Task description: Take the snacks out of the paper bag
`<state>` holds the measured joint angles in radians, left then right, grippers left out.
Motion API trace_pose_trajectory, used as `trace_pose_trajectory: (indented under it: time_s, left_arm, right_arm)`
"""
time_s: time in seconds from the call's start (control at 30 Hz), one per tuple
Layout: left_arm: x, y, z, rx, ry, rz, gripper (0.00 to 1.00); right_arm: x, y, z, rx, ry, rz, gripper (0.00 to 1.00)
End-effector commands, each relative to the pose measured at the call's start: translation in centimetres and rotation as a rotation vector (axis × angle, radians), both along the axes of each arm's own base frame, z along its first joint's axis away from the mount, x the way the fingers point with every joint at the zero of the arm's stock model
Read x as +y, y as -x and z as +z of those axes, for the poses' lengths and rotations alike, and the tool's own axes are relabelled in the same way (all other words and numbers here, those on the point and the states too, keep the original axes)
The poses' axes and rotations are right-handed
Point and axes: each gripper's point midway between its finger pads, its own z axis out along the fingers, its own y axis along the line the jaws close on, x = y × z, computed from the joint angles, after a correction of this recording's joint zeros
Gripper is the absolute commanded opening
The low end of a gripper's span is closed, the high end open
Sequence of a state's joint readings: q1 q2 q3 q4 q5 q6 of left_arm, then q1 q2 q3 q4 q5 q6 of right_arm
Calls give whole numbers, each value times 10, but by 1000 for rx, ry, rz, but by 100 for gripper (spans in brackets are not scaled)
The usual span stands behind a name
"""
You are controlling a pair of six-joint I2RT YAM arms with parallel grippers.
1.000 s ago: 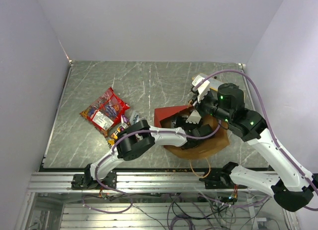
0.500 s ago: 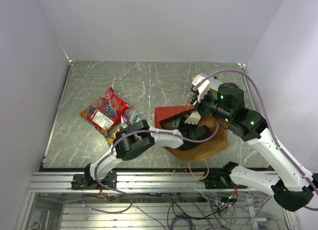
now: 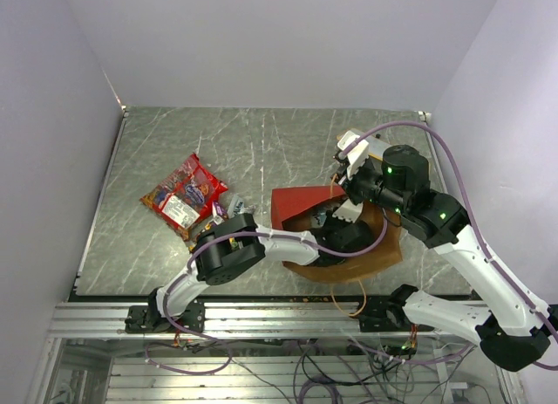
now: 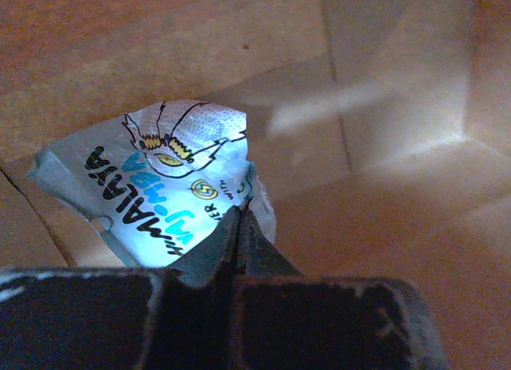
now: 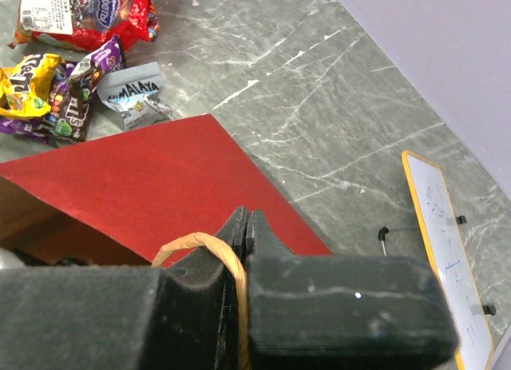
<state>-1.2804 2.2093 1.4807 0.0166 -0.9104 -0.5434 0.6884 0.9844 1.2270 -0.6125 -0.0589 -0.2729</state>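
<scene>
The brown paper bag [image 3: 353, 257] lies on its side with a red side panel [image 5: 160, 178] facing up. My left gripper [image 4: 241, 214] reaches inside it and is shut on the edge of a silver-blue snack packet [image 4: 160, 194]. In the top view most of that gripper [image 3: 336, 227] can be seen. My right gripper [image 5: 249, 218] is shut on the bag's thin loop handle [image 5: 192, 244] and holds it up by the mouth. Out on the table lie a red chip bag [image 3: 183, 195], a yellow packet [image 5: 28, 74], a purple one [image 5: 88, 90] and a silver-blue one [image 5: 136, 90].
A flat white board with an orange rim [image 5: 447, 250] lies on the table behind the bag. Pale walls close in the grey marble table [image 3: 261, 142] on three sides. A second loop handle [image 3: 353, 299] hangs over the near edge.
The left gripper's jaws have closed on the silver-blue packet inside the bag, and that arm has pushed a little deeper to the right. The right arm has held still.
</scene>
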Motion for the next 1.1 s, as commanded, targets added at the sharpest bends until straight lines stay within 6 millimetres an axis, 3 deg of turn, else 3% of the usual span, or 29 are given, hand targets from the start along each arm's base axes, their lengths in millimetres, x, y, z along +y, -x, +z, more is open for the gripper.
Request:
trace_pose_trajectory:
  time_s: [0.0,0.53,0.8,1.07]
  left_arm:
    - [-24,27,41,-24,82,-104,7]
    - [-33,110,85,84,197,-417,7]
    - [-19,160,116,192,268,-592,7]
    - [10,197,178,243,359,-742,7]
  right_arm:
    - [-1,-2,9,-29,-9,-9,0]
    - [-1,-10,12,-55,-24,-38,0]
    - [-8,-26,12,-80,-50,-136,0]
    - [-18,-36,7,-62,-50,-241,0]
